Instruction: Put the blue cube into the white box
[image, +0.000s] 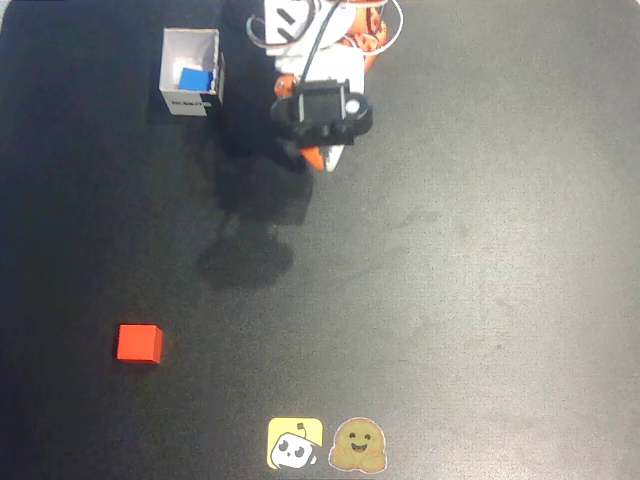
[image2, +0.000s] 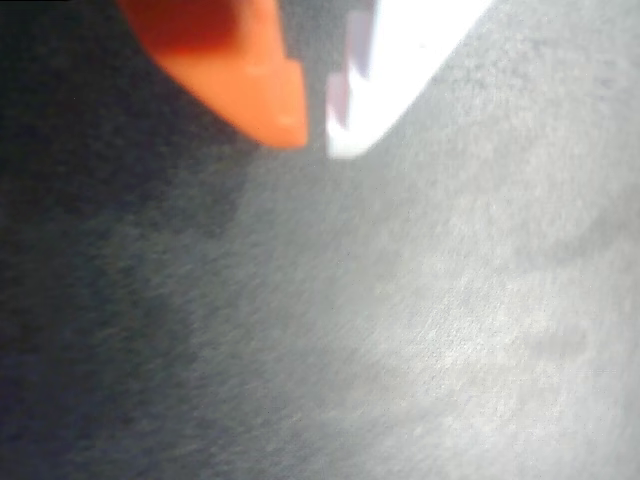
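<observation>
Now, your readings:
Pincer: your orange and white tips are fully shut, holding nothing, above bare black mat.
Cube: blue, inside the box, to the pincer's left in the overhead view.
Label: dark print on the box side, unreadable.
Red cube: well apart, lower left.
Stickers: two cartoon faces at the mat's bottom edge.

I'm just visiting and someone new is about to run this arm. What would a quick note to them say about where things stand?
Gripper: fingers fully shut, nothing between them, over bare black table in the wrist view.
Blue cube: already inside the white box, top left in the overhead view.
Red cube: alone at lower left, not part of the job.
Done: cube is in the box.
Left: apparently nothing but parking the arm.
</observation>
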